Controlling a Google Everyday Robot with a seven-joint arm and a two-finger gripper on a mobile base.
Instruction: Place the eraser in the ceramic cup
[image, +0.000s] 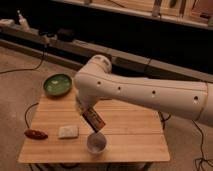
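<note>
The eraser (95, 120), a dark flat block with a reddish-orange edge, is held tilted in my gripper (90, 115) at the end of the big white arm (145, 92) that reaches in from the right. The gripper is shut on the eraser and holds it just above the ceramic cup (96, 143). The cup is small, white and upright, near the front edge of the wooden table (130, 135). The eraser's lower end hangs a little above the cup's mouth and is not inside it.
A green bowl (57, 84) stands at the table's back left. A pale square pad (68, 131) and a reddish-brown oblong thing (36, 134) lie at the front left. Cables run over the floor on the left. A long dark bench stands behind.
</note>
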